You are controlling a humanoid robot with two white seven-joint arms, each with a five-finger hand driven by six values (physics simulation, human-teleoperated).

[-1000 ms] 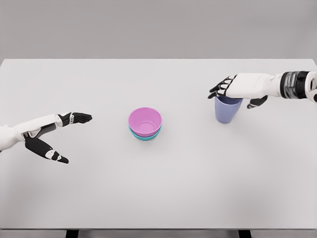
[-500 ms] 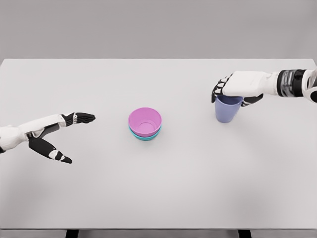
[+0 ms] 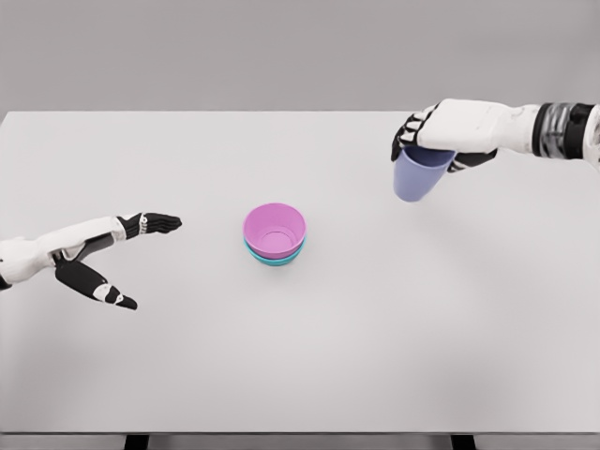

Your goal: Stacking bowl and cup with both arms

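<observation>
Fingers of the right hand curl down over the rim of the lilac cup, grasping it from above. The cup hangs clear of the white surface, at the far right of the scene, and it is slightly tilted, its base swung a little toward the left. The right arm, white with a dark banded wrist, reaches in from the right edge at about the same height as the hand.

In the middle of the surface sits the pink bowl, nested inside a teal bowl of which only a thin rim shows beneath it. Both stand upright with the open side up. They are well apart from the cup, to its left and nearer.

The left hand shows at the near left, its arm coming in from the left edge. Its dark fingers are released and spread, grasping nothing: one group points right toward the bowls, while the thumb angles down and to the right. The hand is well apart from the bowls, and whether it touches the surface cannot be told.

Behind the far edge of the surface is a plain grey wall.
</observation>
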